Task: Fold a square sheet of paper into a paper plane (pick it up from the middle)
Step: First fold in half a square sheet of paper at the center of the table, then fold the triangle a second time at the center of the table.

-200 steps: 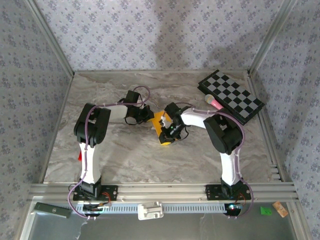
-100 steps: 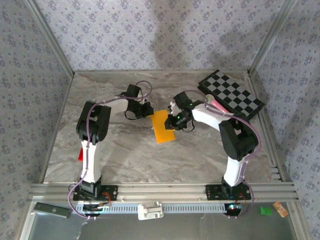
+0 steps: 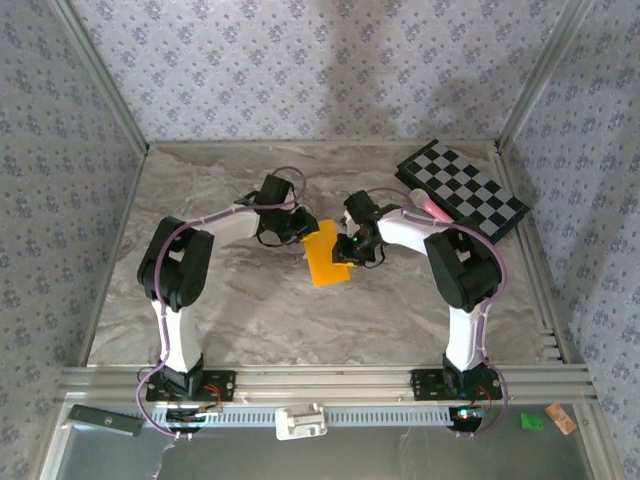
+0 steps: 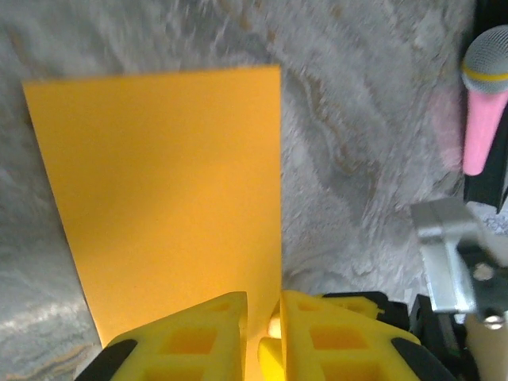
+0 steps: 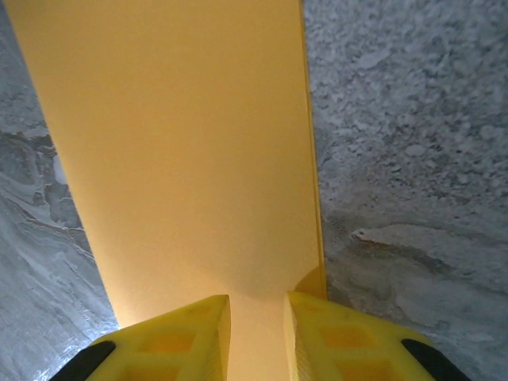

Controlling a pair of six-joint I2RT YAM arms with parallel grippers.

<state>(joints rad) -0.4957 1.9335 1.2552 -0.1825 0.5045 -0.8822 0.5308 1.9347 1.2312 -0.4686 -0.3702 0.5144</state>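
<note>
**Overhead view.** The thin orange-yellow paper sheet (image 3: 325, 266) lies flat near the middle of the grey marble-patterned bench (image 3: 230, 300). It shows an oblong outline set slightly aslant. Your left gripper (image 3: 299, 231) meets the sheet at its far left corner. Your right gripper (image 3: 346, 248) sits over its right long edge.

**Left wrist view.** The left gripper (image 4: 263, 300) has its yellow jaws a narrow gap apart at one long edge of the sheet (image 4: 159, 198). Paper shows through the gap, and the jaws are clamped on nothing.

**Right wrist view.** The right gripper (image 5: 258, 302) also has its jaws slightly apart, above the sheet (image 5: 182, 143), which runs away from you lengthwise. Just beside the right-hand jaw, a small flap of paper stands up off the sheet's edge.

**Surroundings.** At the far right of the bench you find a black-and-white checkered board (image 3: 462, 192), with a pink-handled, grey-headed stick (image 3: 428, 206) at its near left edge.
</note>
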